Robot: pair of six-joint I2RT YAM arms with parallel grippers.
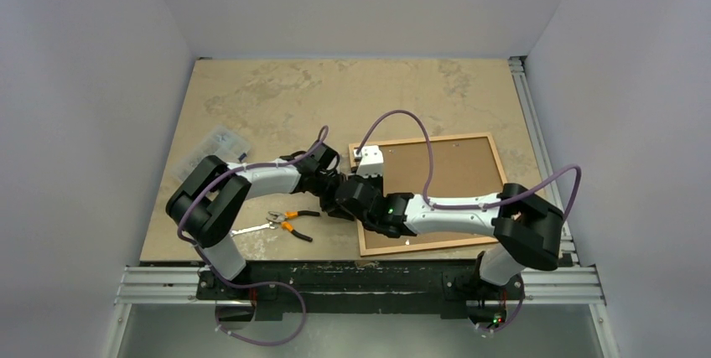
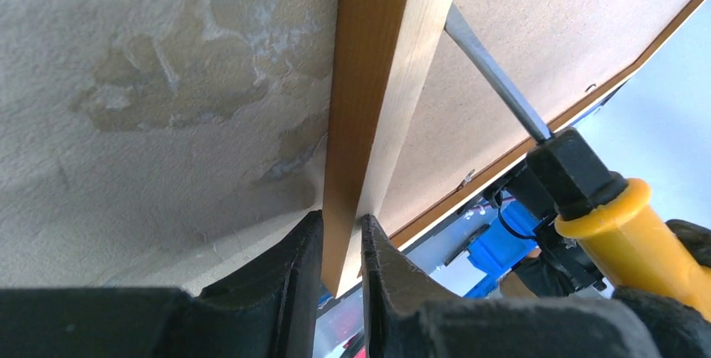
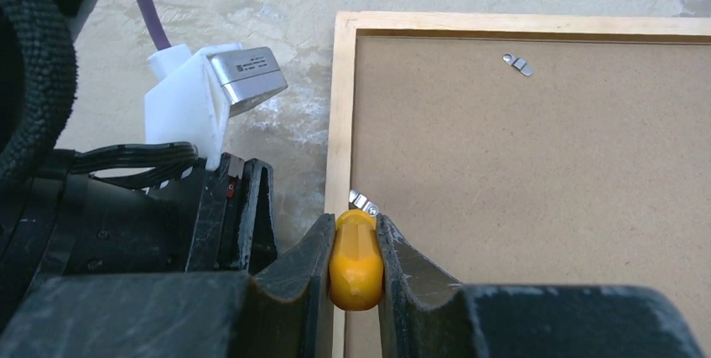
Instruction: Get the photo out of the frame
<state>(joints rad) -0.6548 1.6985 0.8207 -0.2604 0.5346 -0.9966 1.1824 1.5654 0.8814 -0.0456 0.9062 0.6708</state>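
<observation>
Bearing the frame [image 1: 453, 137] is a mottled table [image 1: 277, 98] (grey-walled)

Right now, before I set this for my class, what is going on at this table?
The wooden frame lies face down on the table, with the photo seated inside it, brown board back up, not yet taken out. The left claw is shut on the frame's left moulding. The right claw is shut on a yellow-handled screwdriver, whose shaft reaches to the frame's inner edge, next to a metal retaining clip. Orange-handled pliers lie on the table beside the left arm.
</observation>
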